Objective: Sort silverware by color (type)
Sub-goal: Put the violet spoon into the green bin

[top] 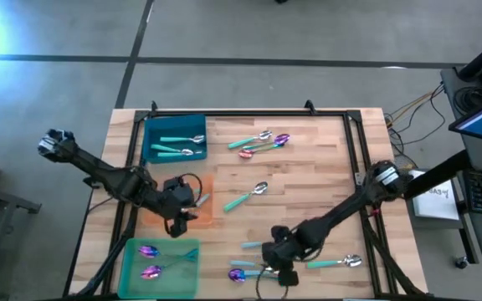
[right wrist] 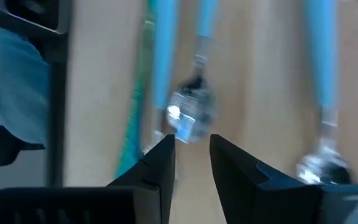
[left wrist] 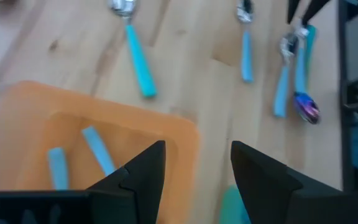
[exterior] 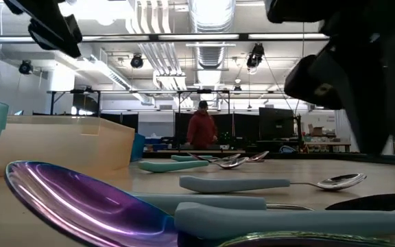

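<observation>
Writing on the white paper is unreadable; left claw gapes apart, right claw stands narrowly apart over silverware.

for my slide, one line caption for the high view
Left gripper open over the orange bin; right gripper reaches into spoons at the table's front edge.

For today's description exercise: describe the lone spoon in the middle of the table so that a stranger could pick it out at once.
Start at the wooden table and find the orange bin on its left. Just right of that bin lies one spoon, teal handle toward the bin, silver head pointing away. Unlike the others, it lies alone, in no bin and in no cluster.
</observation>
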You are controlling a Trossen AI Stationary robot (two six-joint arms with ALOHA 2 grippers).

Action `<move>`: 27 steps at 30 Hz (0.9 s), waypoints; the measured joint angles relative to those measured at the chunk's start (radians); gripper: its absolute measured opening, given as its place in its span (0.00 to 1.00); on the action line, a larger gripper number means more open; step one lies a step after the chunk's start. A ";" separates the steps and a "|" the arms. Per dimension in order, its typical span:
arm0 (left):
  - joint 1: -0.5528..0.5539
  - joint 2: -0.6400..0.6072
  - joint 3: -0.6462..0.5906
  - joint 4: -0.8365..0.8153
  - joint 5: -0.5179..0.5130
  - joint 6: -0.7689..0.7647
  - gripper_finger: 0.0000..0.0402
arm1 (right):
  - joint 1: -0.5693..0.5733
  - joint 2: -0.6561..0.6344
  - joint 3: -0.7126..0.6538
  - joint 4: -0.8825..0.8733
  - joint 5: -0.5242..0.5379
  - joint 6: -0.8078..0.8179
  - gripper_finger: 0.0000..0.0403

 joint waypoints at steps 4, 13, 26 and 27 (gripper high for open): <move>-0.047 0.045 0.030 0.000 -0.006 0.000 0.41 | 0.043 0.030 0.022 0.082 0.000 0.048 0.21; -0.109 0.145 0.081 0.003 -0.012 0.042 0.41 | 0.090 0.109 0.082 0.138 0.062 0.130 0.20; -0.207 0.184 0.094 0.006 -0.056 0.101 0.41 | 0.084 0.216 0.151 0.139 0.082 0.154 0.20; -0.211 0.184 0.094 0.006 -0.056 0.101 0.41 | 0.084 0.216 0.151 0.139 0.092 0.154 0.20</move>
